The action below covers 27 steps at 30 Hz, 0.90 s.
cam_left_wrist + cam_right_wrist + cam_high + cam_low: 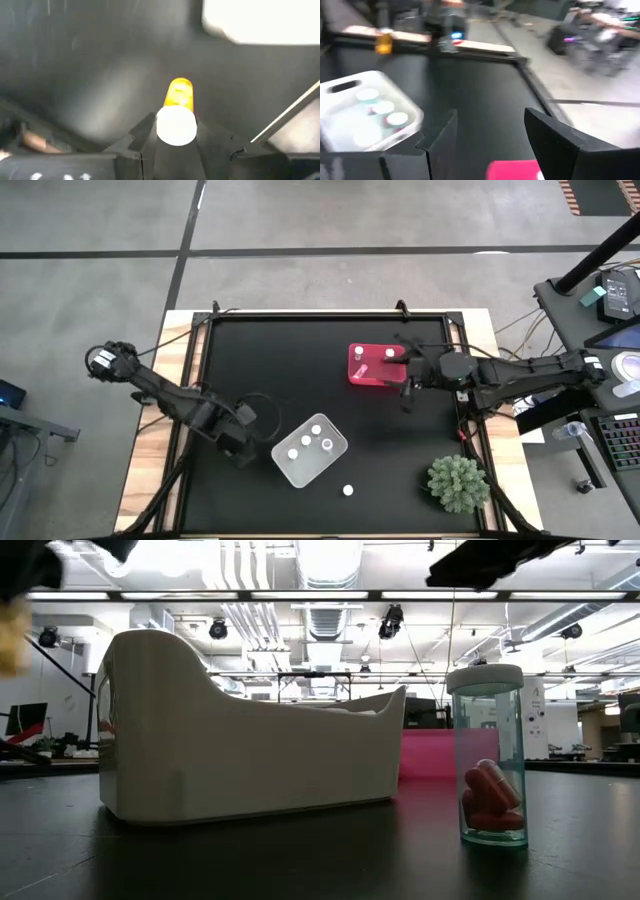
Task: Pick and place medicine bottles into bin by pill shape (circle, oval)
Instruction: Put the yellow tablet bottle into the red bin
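The left fingers (172,145) are pinched on an orange bottle (180,95) just below its white cap, the bottle's body pointing away from the wrist over the black counter (260,360). In the high view that gripper (243,442) sits just beside the white bin (310,450), on the side away from the plant (459,482). The white bin holds four white-capped bottles (308,441), seen from above as small pale discs; in the right wrist view they (382,107) show as caps with teal and red bodies inside the bin (350,90). One more bottle, the loose bottle (348,490), stands alone on the counter between the white bin and the plant, nearer the bin; the low view shows it (488,755) upright, clear-walled, with red oval pills inside, just beside the white bin (240,750). The pink bin (375,367) lies well apart from the white bin, toward the far side of the counter, with two white caps (372,356) in it. The right fingers (487,140) are spread wide with nothing between them, hovering at the edge of the pink bin (512,170); from above this gripper (407,370) is at the pink bin's side away from the white bin.
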Each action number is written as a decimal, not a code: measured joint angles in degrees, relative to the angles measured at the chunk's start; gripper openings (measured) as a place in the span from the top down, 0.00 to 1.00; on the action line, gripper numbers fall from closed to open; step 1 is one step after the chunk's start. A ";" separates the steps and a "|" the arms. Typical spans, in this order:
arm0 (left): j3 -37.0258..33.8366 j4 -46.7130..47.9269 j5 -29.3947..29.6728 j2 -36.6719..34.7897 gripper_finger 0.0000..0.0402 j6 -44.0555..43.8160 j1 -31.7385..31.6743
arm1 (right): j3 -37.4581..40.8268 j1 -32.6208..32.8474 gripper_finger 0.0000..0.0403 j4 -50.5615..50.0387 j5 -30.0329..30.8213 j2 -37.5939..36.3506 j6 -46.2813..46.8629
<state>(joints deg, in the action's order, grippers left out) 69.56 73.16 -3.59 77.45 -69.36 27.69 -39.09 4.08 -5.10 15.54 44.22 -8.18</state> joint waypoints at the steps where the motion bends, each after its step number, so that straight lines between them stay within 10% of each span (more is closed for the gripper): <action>1: 1.47 -0.14 1.81 -0.03 0.75 1.35 -0.85 | -0.55 0.02 0.44 0.47 -1.89 1.36 0.02; 9: 9.35 -8.36 14.31 1.98 0.75 18.10 -6.11 | -5.75 0.00 0.44 2.93 -5.51 13.79 -0.32; 27: 9.51 -31.47 17.65 11.77 0.75 54.04 -14.08 | -16.07 -0.02 0.44 4.05 -17.10 32.85 1.13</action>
<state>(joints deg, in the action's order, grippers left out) 79.07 41.69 14.06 89.22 -15.32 13.61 -55.16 4.05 -1.05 -1.56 77.07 -7.05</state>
